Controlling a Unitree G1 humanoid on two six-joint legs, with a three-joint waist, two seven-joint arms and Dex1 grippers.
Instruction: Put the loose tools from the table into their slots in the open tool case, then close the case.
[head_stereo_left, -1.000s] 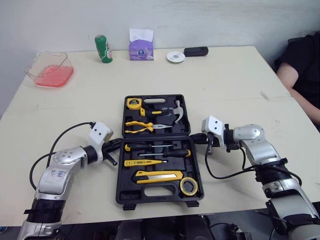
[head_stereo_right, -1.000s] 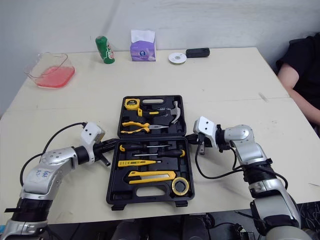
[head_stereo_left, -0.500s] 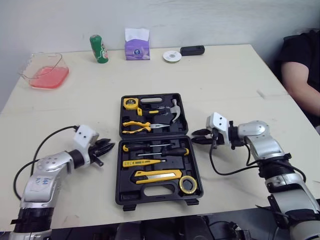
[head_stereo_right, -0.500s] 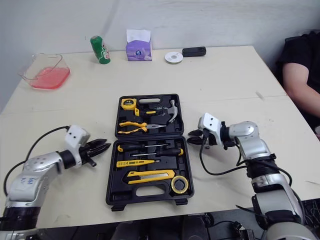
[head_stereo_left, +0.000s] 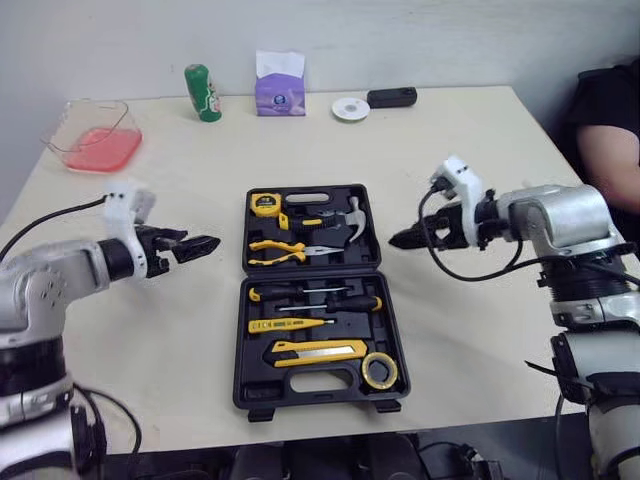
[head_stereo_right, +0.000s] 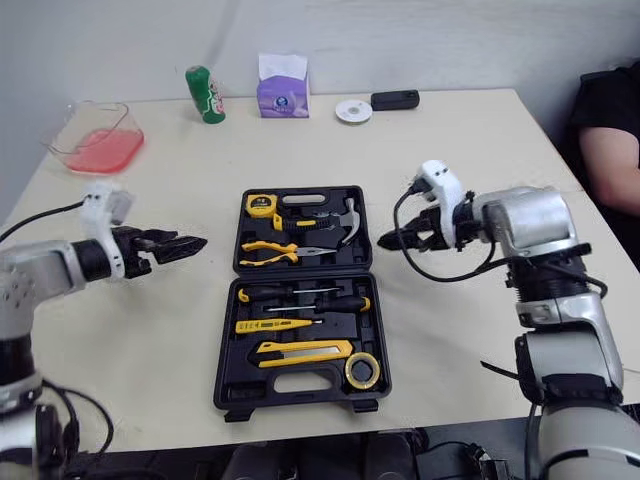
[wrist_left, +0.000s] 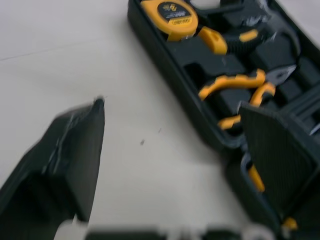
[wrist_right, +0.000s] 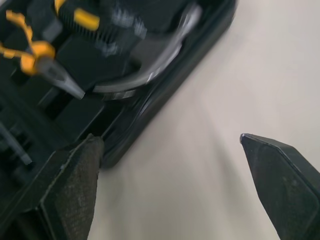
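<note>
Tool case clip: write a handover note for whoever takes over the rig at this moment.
Left gripper: open, empty, hovering left of the tool case.
Right gripper: open, empty, hovering right of its far half.
Done: hammer, pliers, tape measure, screwdrivers, utility knife and tape roll sit in their slots.
To do: the case lies open flat; close it.

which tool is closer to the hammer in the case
Right. The right tool hovers just off the case edge beside the hammer; the left tool is beyond the opposite edge.
</note>
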